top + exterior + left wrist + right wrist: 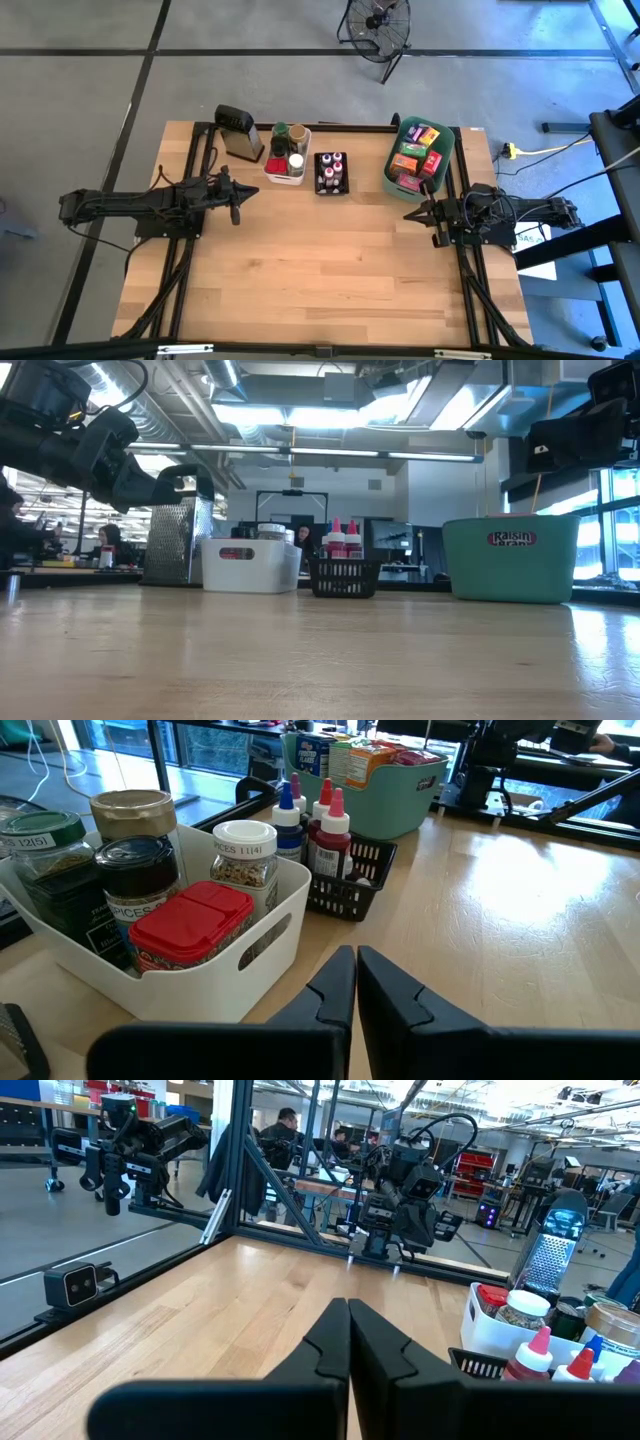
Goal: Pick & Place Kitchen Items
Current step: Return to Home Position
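At the back of the table (330, 270), packets (418, 155) are sitting in the teal bin (470, 575), jars (285, 140) in the white bin (250, 570), and bottles (331, 172) in the black bin (343, 578). Left gripper (356, 955) and right gripper (348, 1305) are hovering, fingers together, carrying nothing. Homing well means retracting slowly, staying high, and avoiding the bins.

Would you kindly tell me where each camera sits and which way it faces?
High view: above the table, facing straight down; left arm and right arm show.
Low view: at table-top height, facing across to the grater, white bin, black bin and teal bin; arms overhead.
Left wrist view: on that wrist, facing the bins past the shut left gripper.
Right wrist view: on that wrist, facing the left arm past the shut right gripper.
All four share the white bin.
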### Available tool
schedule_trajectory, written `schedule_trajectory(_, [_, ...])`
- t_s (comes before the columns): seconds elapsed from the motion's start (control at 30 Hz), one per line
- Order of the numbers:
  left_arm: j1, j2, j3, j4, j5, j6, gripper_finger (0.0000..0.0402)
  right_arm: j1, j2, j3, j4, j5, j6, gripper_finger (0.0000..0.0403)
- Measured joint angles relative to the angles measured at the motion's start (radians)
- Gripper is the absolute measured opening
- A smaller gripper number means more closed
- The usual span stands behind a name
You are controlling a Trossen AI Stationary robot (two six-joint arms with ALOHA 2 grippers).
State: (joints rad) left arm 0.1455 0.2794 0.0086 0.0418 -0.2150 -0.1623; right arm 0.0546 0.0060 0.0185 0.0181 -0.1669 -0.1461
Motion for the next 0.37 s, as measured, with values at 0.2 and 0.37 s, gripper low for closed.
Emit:
schedule_trajectory(0.2, [0.0, 0.0, 0.0, 0.0, 0.0, 0.0, 0.0013, 0.0, 0.0, 0.0, 0.0, 0.0, 0.0, 0.0001])
schedule_trajectory(0.37, [0.0, 0.0, 0.0, 0.0, 0.0, 0.0, 0.0009, 0.0, 0.0, 0.0, 0.0, 0.0, 0.0, 0.0001])
